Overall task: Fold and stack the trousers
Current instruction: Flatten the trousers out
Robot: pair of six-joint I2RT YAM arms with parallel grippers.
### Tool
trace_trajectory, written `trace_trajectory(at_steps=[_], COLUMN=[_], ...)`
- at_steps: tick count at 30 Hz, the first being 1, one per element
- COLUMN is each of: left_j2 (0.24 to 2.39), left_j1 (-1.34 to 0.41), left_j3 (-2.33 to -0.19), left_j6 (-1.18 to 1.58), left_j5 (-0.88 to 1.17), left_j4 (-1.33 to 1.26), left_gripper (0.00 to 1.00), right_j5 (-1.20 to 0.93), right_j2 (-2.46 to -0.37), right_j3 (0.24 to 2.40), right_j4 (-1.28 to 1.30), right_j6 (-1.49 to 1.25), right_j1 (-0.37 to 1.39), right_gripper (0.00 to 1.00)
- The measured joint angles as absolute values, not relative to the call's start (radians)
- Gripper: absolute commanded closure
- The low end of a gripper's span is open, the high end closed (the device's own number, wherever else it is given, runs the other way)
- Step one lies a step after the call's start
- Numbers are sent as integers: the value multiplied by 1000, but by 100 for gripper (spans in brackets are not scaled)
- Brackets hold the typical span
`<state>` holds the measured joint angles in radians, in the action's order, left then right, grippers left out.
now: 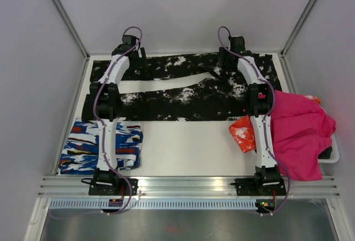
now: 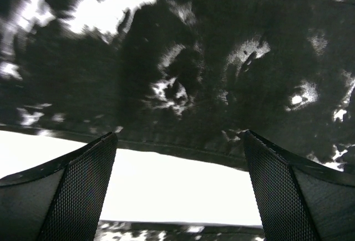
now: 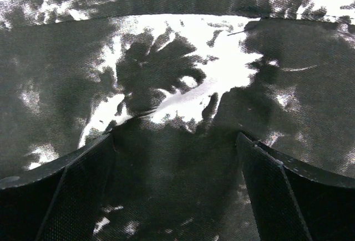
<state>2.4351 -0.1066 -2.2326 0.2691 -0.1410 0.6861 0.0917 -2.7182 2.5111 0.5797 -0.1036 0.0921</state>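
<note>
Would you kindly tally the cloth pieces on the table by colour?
Black-and-white trousers: 1
Blue-white-red folded garment: 1
Magenta cloth: 1
Orange-and-white piece, partly covered: 1
Total: 4

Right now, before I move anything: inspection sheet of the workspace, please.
Surface: white table, bare strip in front of the trousers.
Job's things: trousers spread flat across the far side, not yet folded.
Clutter: blue-white-red folded garment near left; magenta cloth at right, orange-white piece at its left edge.
Grippers: left pincer open above a trouser edge; right pincer open above the print; contact cannot be told.
Cables: purple cables run along both arms.
Surroundings: white walls, metal rail at the near edge.
</note>
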Motion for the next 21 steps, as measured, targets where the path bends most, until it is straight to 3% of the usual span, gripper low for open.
trace_trajectory(at_steps=[11,15,21], left_j2=[2535,2535,2537], left_j1=[-84,-75,-58], left_j3=[-2331,-2325,-2321], left_j6=[487,561,638], left_j5=[-77,-75,-76], left_j4=[768,780,823], left_gripper=[5,12,14], right_j5=[-22,-110,-179], right_j2=[-2720,-2722,-2662], right_j3=[2487,2475,2341], right_j4=[408,312,267], right_j6=[-216,-285,-307], right_j1=[74,67,69], right_gripper=[2,2,2])
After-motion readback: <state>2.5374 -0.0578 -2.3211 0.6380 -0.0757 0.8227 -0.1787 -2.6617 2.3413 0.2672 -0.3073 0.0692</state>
